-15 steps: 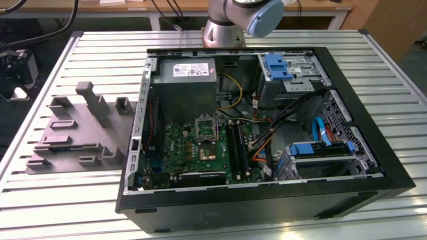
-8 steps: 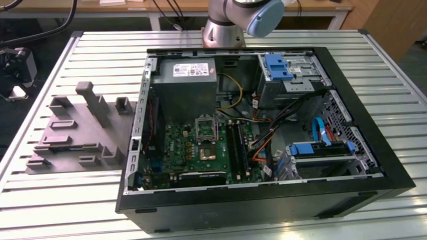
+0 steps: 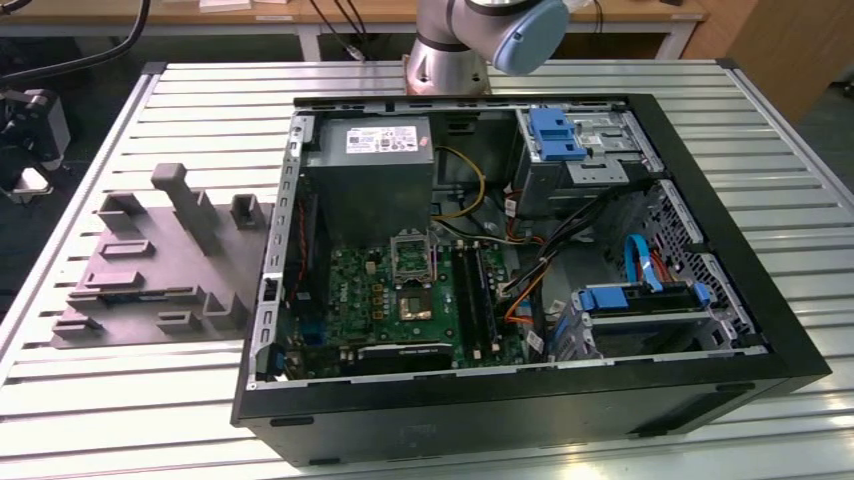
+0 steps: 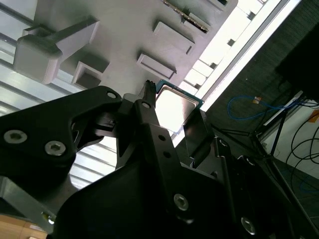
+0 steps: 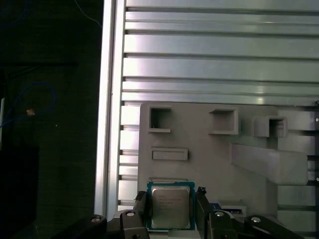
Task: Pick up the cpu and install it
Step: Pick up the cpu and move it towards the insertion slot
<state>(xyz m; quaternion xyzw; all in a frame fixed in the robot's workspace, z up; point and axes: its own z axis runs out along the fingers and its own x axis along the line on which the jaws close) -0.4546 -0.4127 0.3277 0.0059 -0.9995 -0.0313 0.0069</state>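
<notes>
cpu (image 5: 170, 209) rim partly behind hand (image 5: 171, 199), arm (image 3: 467, 30) cropped

cpu (image 5: 170, 206): small flat square chip with a pale silvery metal lid, a thin teal-green board edge showing round it and faint print on top. It sits lid-up and level, square to the fingers (image 5: 201, 201) of the gripper (image 5: 172, 199), which press against two opposite edges. In both wrist views it's at the edge of the grey fixture plate (image 5: 199, 149), next to the shallow rectangular pockets; it's lifted clear, not resting on the plate.
</notes>
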